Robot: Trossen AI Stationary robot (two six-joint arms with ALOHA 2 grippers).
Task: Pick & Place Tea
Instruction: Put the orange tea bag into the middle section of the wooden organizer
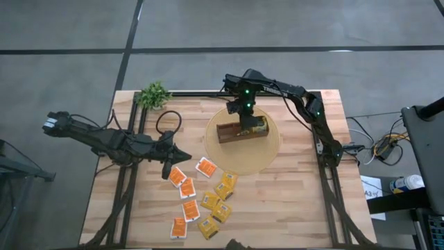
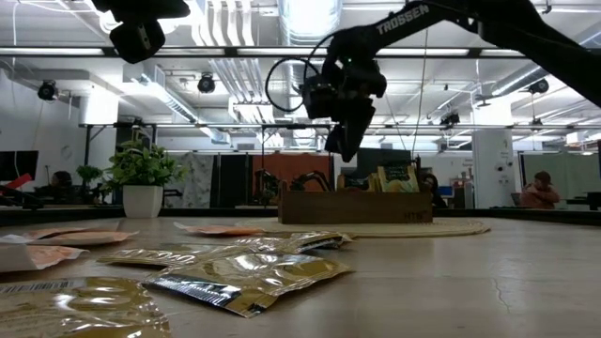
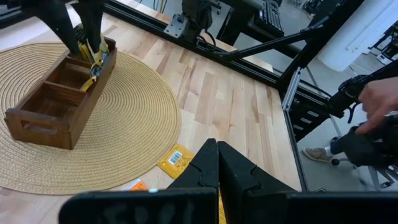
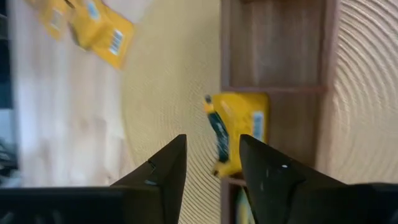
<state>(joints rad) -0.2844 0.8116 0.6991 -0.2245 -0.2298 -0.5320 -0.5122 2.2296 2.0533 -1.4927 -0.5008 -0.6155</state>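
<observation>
- Wooden surface [image 1: 291, 201], box [image 1: 242, 130] on round mat [image 1: 267, 156].
- Right gripper [image 4: 211, 163] over box, fingers spread; yellow sachet [image 4: 239, 130] looks released, so lift straight up.
- Left gripper [image 3: 216, 163] waits, fingers pressed together.

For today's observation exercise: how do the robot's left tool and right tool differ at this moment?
The left tool is shut, while the right tool stands open with a gap between its fingers. The left tool hangs by the loose tea sachets on the bare table; the right tool is above the wooden box on the round mat. Both are dark, two-fingered and hold nothing.
</observation>
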